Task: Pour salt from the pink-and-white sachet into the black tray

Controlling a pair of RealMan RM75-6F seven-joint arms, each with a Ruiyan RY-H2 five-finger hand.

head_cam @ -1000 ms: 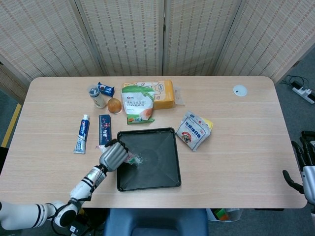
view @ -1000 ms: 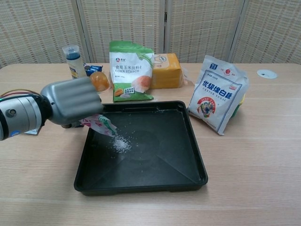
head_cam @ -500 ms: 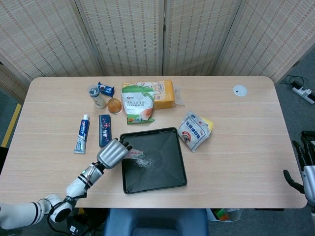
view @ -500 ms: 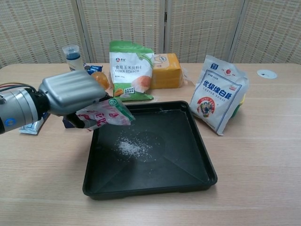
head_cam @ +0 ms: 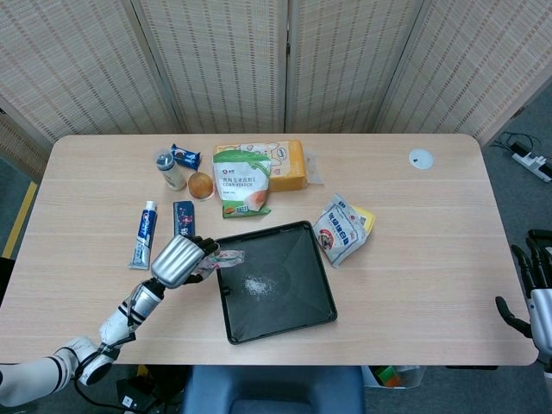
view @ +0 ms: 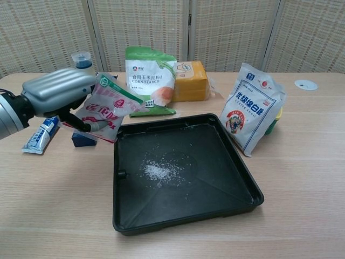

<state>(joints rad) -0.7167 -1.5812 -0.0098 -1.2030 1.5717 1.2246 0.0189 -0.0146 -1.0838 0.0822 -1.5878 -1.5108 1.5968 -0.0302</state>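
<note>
My left hand (head_cam: 176, 260) (view: 58, 94) grips the pink-and-white sachet (view: 105, 108) (head_cam: 216, 258), holding it up just left of the black tray (head_cam: 302, 312) (view: 242, 183). The sachet's green top corner points up and right. A small heap of white salt (view: 159, 172) (head_cam: 257, 284) lies in the tray's middle. The tray sits skewed on the table. My right hand (head_cam: 533, 302) hangs at the far right edge of the head view, off the table, holding nothing, its fingers apart.
A corn starch bag (view: 149, 80), an orange box (view: 190, 81) and a white sugar bag (view: 253, 110) stand behind and right of the tray. A toothpaste tube (head_cam: 143, 234), a dark blue packet (head_cam: 183, 223), a small bottle (head_cam: 167, 168) and an orange ball (head_cam: 201, 184) lie at the left.
My left hand has drawn back to the left and lifted the sachet off the tray, tipping it upright. The tray has slid right and turned. More salt lies scattered in it.
</note>
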